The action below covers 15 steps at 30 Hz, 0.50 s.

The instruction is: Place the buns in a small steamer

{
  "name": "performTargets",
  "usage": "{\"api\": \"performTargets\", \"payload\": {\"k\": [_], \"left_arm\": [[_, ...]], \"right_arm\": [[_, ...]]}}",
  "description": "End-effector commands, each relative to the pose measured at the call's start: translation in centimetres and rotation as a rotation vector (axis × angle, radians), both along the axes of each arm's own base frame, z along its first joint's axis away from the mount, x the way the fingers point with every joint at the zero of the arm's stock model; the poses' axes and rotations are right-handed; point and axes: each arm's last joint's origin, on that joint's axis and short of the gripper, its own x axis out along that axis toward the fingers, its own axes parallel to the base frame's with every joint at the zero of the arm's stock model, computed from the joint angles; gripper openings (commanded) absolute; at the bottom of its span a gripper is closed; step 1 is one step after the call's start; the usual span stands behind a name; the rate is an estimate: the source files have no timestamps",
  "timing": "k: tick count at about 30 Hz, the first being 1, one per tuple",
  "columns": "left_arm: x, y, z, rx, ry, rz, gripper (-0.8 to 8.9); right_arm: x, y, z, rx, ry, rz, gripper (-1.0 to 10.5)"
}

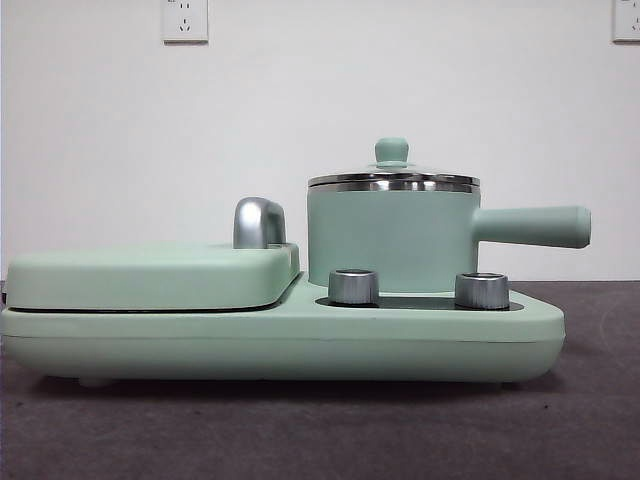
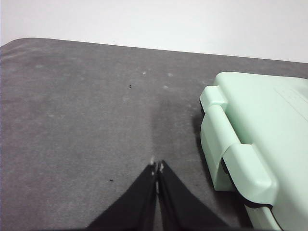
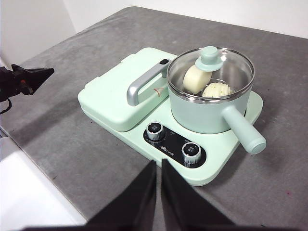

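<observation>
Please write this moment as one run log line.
buns in small steamer | glass lid on | left gripper shut, away | right gripper shut, empty

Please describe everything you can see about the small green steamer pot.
The small steamer is a mint-green cylindrical pot with a shiny steel rim and a straight green handle sticking out sideways. It stands upright on the cooker base, behind two silver knobs. Its glass lid with a green knob is on. Through the glass two buns lie inside, side by side: a smooth cream roll and a pleated round bun. No gripper touches it.
</observation>
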Motion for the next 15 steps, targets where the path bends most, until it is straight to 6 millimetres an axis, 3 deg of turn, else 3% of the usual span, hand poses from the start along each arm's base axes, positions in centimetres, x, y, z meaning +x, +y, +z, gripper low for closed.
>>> {"api": "performTargets", "payload": {"k": [1, 9, 12, 15], "left_arm": [[0.1, 0.0, -0.7, 0.014, 0.023, 0.003, 0.07], [0.1, 0.0, -0.7, 0.014, 0.023, 0.003, 0.07], [0.1, 0.0, -0.7, 0.014, 0.023, 0.003, 0.07], [0.1, 0.0, -0.7, 0.014, 0.023, 0.003, 0.07]], "right_arm": [[-0.1, 0.0, 0.3, 0.003, -0.022, 0.005, 0.2], [0.0, 0.0, 0.3, 0.003, -0.036, 0.000, 0.2], [0.5, -0.3, -0.1, -0.046, -0.089, -0.145, 0.2], [1.6, -0.3, -1.7, -0.046, -0.139, -0.286, 0.2]]}}
